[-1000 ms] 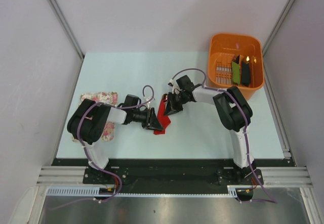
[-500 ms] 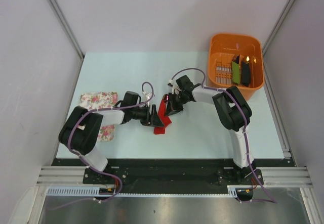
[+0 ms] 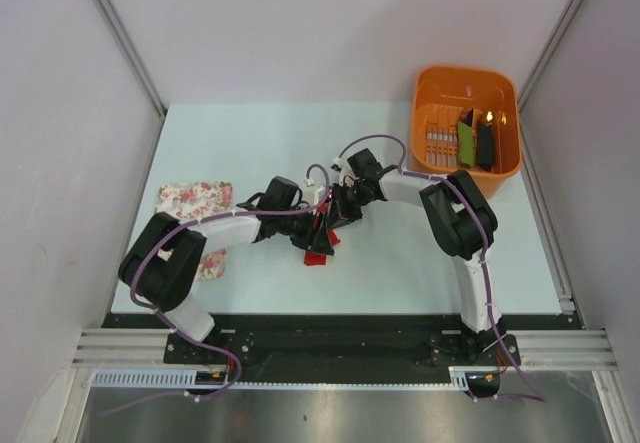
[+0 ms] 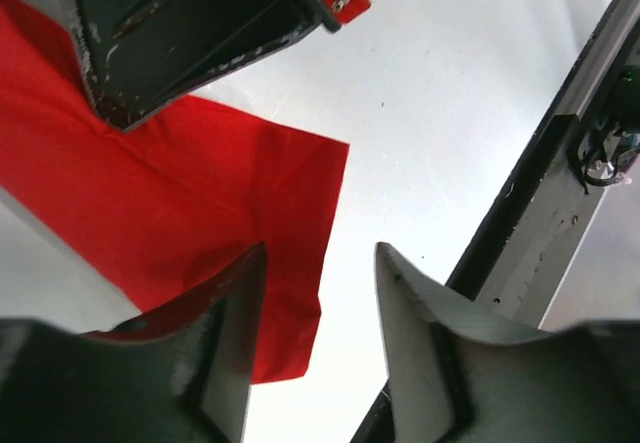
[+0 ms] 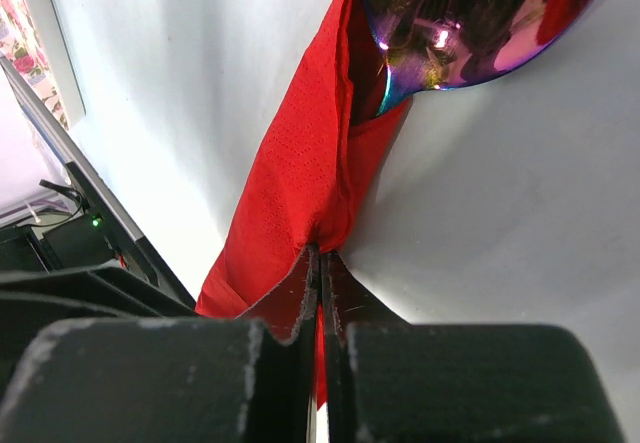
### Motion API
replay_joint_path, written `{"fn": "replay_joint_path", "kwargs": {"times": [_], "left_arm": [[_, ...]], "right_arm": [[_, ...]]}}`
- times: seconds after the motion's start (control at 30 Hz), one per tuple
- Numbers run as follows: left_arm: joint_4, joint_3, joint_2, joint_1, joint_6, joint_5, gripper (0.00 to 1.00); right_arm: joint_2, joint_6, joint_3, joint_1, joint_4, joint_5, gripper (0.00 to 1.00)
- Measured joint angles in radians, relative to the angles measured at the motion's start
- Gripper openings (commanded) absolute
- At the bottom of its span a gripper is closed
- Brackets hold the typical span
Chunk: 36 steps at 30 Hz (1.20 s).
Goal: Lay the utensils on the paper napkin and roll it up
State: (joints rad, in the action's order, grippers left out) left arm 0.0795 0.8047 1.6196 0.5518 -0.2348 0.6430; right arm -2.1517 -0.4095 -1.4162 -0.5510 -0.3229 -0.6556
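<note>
right gripper (image 5: 320, 263): closed, with a fold of the thin bright red paper napkin (image 5: 290, 173) pinched between its tips.
left gripper (image 4: 320, 253): jaws parted, nothing held; it is poised low over the napkin's loose corner.
napkin position: mid-table (image 3: 420, 253), between the two grippers, bunched into a narrow band.
utensils: only a round, dark, glossy spoon bowl (image 5: 470, 13) is seen at the far end of the fold. Handles are hidden, so the count cannot be told.
long axis: the band runs straight away from the right fingertips toward the spoon bowl.
key relation: the free edge lies under the left gripper's gap — the left arm is judged nearer for the next tuck, while the right acts as an anchor.
</note>
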Motion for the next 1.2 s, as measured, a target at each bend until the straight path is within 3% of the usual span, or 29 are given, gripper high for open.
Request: {"fn": "replay_joint_path", "kwargs": {"times": [0.17, 0.2, 0.3, 0.8, 1.1, 1.2], "left_arm": [[0.026, 0.053, 0.046, 0.024, 0.009, -0.026, 0.20], [0.027, 0.059, 0.053, 0.026, 0.008, -0.031, 0.10], [0.026, 0.069, 0.070, 0.029, 0.004, -0.034, 0.00], [-0.138, 0.021, 0.110, 0.031, -0.080, 0.027, 0.00], [-0.310, -0.069, 0.194, -0.030, -0.153, 0.126, 0.00], [-0.425, -0.104, 0.230, -0.059, -0.203, 0.201, 0.00]], "right_arm": [[-0.001, 0.000, 0.000, 0.000, 0.000, 0.000, 0.00], [-0.001, 0.000, 0.000, 0.000, 0.000, 0.000, 0.00], [-0.001, 0.000, 0.000, 0.000, 0.000, 0.000, 0.00], [-0.002, -0.001, 0.000, 0.000, 0.000, 0.000, 0.01], [-0.003, -0.013, -0.010, 0.000, -0.009, -0.006, 0.26], [-0.003, -0.031, -0.011, 0.006, -0.005, -0.019, 0.40]]}}
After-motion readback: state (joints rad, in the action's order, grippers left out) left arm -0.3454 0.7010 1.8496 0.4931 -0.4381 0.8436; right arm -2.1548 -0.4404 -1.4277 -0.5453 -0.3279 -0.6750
